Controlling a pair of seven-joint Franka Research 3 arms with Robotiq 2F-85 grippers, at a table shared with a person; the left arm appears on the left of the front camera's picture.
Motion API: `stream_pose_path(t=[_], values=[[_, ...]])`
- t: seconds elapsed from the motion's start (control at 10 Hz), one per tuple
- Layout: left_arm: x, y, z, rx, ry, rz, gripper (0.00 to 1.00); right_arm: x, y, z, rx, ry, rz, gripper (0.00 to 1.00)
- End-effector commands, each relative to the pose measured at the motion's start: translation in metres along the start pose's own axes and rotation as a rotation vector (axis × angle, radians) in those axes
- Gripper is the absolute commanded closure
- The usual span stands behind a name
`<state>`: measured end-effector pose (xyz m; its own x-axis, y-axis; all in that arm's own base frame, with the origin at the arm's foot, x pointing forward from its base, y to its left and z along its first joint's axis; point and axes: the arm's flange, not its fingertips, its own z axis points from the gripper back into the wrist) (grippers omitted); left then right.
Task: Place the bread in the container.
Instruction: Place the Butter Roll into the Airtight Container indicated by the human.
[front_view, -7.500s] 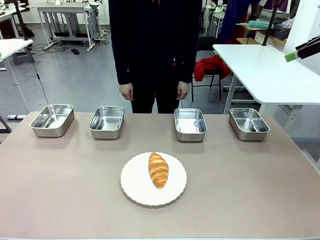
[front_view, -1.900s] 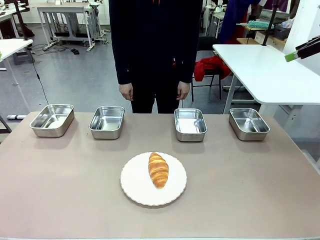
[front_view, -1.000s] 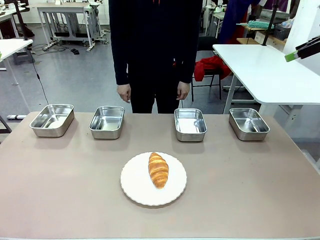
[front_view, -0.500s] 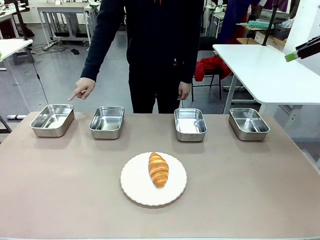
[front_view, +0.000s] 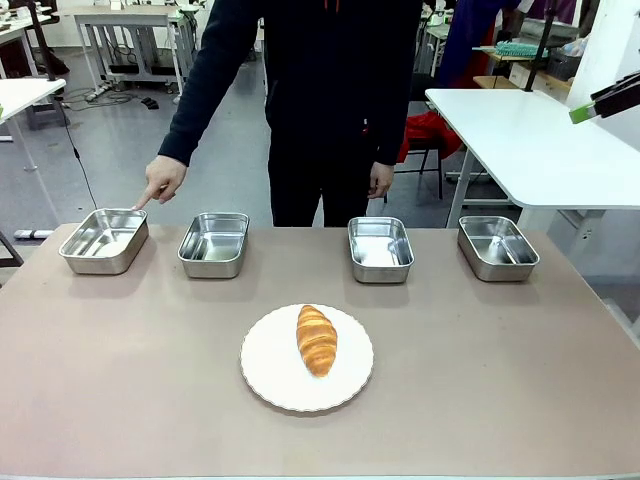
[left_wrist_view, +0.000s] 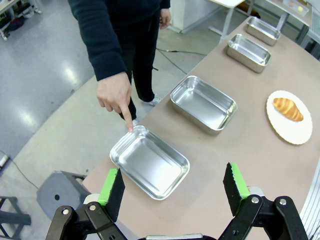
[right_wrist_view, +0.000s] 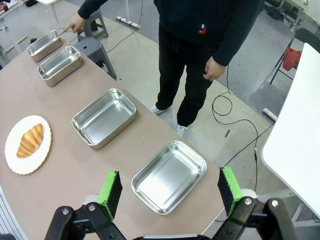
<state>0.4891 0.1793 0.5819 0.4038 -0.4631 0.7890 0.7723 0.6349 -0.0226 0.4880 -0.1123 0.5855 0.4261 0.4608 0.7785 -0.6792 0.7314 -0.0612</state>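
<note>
The bread (front_view: 317, 340) lies on a white plate (front_view: 270, 385) at mid-table while a person's hand (front_view: 160, 180) points to the leftmost container (front_view: 104, 240). The left gripper (left_wrist_view: 173, 182) and right gripper (right_wrist_view: 170, 190) hover empty, fingers spread wide.

The left gripper (left_wrist_view: 173, 182) is held raised and aimed downward, its jaws spread wide. The right gripper (right_wrist_view: 170, 189) is held likewise, jaws spread wide. The person's pointing hand (front_view: 160, 181) is extended, index finger directed downward; the other hand (front_view: 380, 180) is hung at the side.
</note>
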Motion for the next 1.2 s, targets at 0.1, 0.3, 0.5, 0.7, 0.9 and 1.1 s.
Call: stream_pose_path(t=[0.1,0.3,0.5,0.7,0.9,1.1], values=[[0.0009,-0.0002,-0.0002,-0.002,-0.001,-0.013,0.0,0.0002,-0.0001,0.0007,-0.001,-0.004,-0.003,0.0],[0.0009,-0.0002,-0.0002,-0.002,-0.001,-0.013,0.0,0.0002,-0.0001,0.0007,-0.001,-0.004,-0.003,0.0],[0.0009,-0.0002,-0.0002,-0.002,-0.001,-0.013,0.0,0.0002,-0.0001,0.0007,-0.001,-0.004,-0.003,0.0],[0.0009,-0.0002,-0.0002,-0.002,-0.001,-0.013,0.0,0.0002,-0.0001,0.0007,-0.001,-0.004,-0.003,0.0],[0.0009,-0.0002,-0.0002,-0.002,-0.001,-0.013,0.0,0.0002,-0.0001,0.0007,-0.001,-0.004,-0.003,0.0],[0.0009,-0.0002,-0.0002,-0.002,-0.001,-0.013,0.0,0.0002,-0.0001,0.0007,-0.001,-0.004,-0.003,0.0]])
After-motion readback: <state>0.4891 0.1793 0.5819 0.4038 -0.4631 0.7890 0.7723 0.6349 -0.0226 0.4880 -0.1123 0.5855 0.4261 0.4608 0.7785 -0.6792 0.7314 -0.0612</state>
